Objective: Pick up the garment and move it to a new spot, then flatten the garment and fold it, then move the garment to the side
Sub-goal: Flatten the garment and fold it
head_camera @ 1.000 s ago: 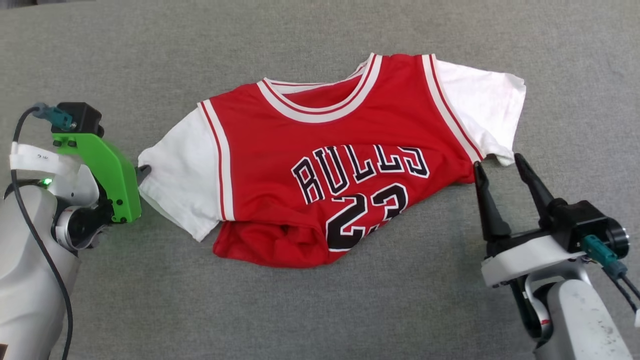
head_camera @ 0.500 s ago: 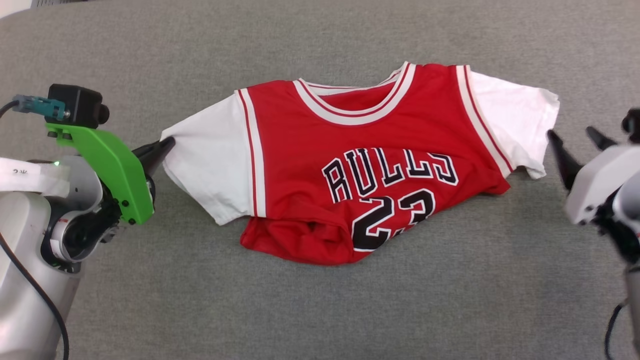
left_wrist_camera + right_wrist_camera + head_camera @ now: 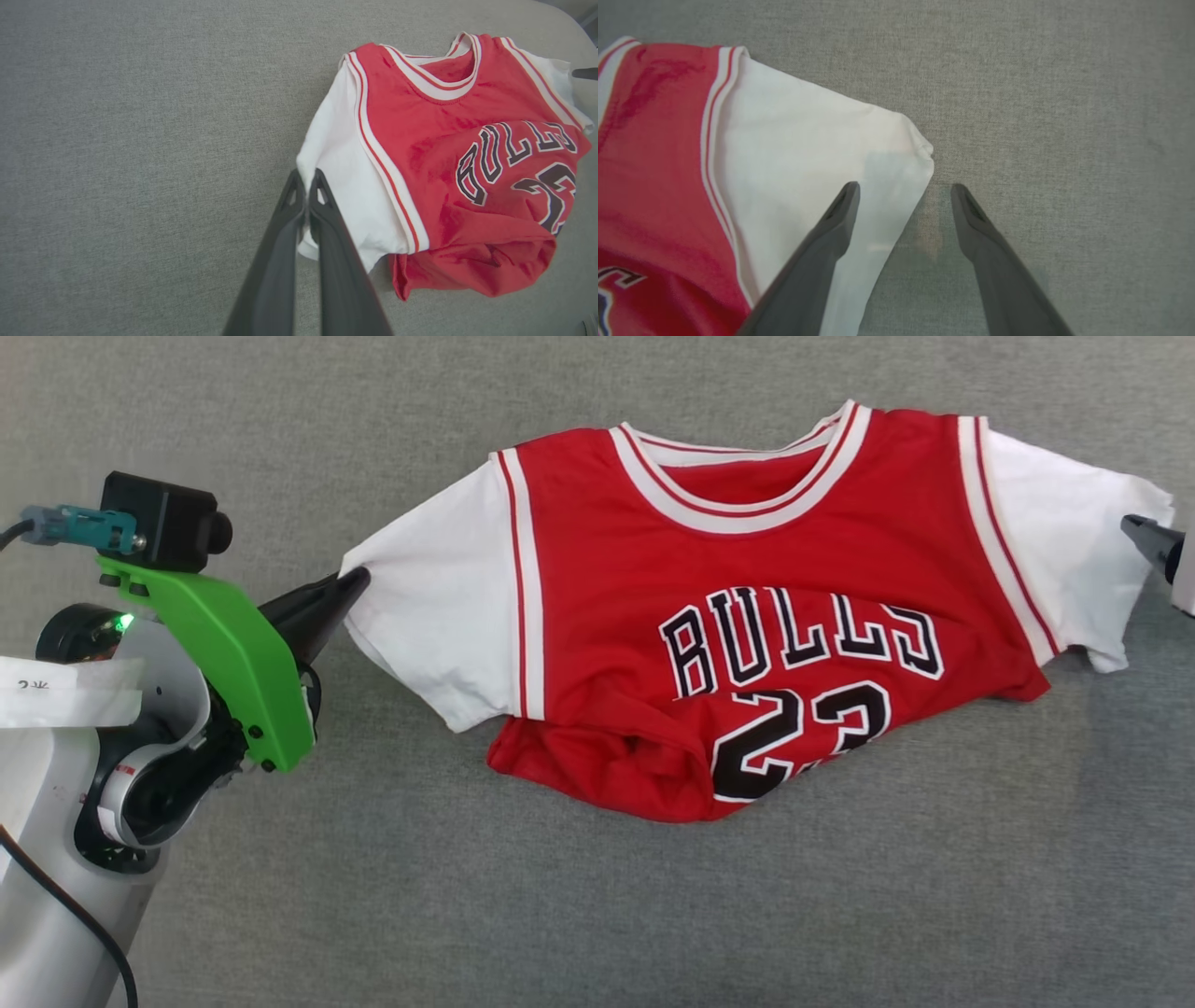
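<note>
My left hand [image 3: 306, 179] pinches the Bulls jersey [image 3: 607, 569] by its white sleeve [image 3: 336, 154]; my right hand [image 3: 903, 187] gapes wide at the other sleeve [image 3: 808, 140].

- I see the garment [image 3: 775, 569] as cloth: the red body looks like thin, faintly shiny mesh, and the white sleeves look like soft, matt knit.
- The tabletop [image 3: 597, 915] beneath it is covered in grey woven fabric, matt and slightly rough.
- On my left gripper [image 3: 307, 173] and right gripper [image 3: 904, 185], the fingers look like dark, smooth, matt plastic.
- The green bracket [image 3: 224, 653] on my left wrist is smooth plastic with a light sheen.
</note>
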Controlling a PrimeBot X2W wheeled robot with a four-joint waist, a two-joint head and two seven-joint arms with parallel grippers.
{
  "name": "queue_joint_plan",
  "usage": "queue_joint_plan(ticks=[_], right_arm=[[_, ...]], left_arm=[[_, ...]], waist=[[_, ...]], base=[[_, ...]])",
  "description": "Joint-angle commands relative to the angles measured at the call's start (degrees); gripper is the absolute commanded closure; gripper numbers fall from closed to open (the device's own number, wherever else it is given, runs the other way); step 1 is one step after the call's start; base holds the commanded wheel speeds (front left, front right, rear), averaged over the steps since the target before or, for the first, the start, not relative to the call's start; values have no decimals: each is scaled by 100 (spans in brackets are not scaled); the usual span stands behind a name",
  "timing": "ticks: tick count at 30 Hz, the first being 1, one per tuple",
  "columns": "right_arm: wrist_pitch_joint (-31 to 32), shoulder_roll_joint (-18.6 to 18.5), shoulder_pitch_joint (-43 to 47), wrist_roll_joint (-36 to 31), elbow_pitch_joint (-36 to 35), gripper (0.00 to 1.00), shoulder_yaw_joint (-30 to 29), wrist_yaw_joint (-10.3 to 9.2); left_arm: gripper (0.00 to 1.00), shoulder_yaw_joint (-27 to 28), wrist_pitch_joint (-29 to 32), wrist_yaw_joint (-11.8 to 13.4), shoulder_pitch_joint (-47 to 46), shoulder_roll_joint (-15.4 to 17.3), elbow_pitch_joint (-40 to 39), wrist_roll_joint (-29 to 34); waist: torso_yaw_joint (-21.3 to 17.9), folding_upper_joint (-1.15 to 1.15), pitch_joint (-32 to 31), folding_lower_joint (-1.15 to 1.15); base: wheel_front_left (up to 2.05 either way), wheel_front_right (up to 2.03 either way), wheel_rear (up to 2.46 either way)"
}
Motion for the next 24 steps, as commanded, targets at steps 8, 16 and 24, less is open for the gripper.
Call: queue_joint_plan(ticks=[8,16,24], right_arm=[[12,-42,-463,-288,456,0,20,-2],[-29,41,-440,-425,858,0,120,-2],[-841,-118,-173,-106,898,100,414,-2]], left_arm=[[100,-14,-63,1,-57,-64,-101,23],[100,-82,-100,-22,-137,-140,-53,37],[100,-81,-366,-34,-110,-264,205,78]], waist=[[262,0,398,0],[333,0,481,0],[288,0,218,0]], base=[[0,0,0],[0,0,0],[0,0,0]])
